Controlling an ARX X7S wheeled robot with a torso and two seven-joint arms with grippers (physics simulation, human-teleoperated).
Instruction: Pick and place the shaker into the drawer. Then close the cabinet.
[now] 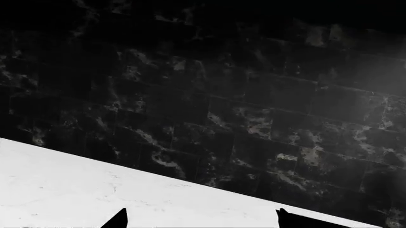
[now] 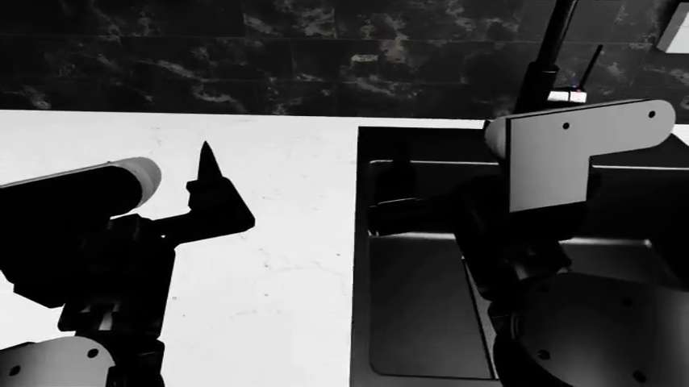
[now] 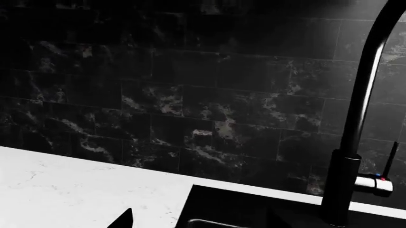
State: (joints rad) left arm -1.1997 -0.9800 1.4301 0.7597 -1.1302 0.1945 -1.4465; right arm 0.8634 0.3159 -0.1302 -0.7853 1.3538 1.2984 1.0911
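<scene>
The shaker, the drawer and the cabinet are out of view in all three frames. My left gripper is open and empty, with two dark fingertips apart over the white counter. In the head view it points up at the left, above the counter. My right gripper hangs at the counter's edge over the dark sink. One fingertip shows, set wide to the side. The other is lost against the dark basin. Nothing is between the jaws.
A black sink basin is set in the counter at the right. A tall black faucet stands behind it, and also shows in the head view. A black marble tile wall backs the counter. My right arm reaches over the sink.
</scene>
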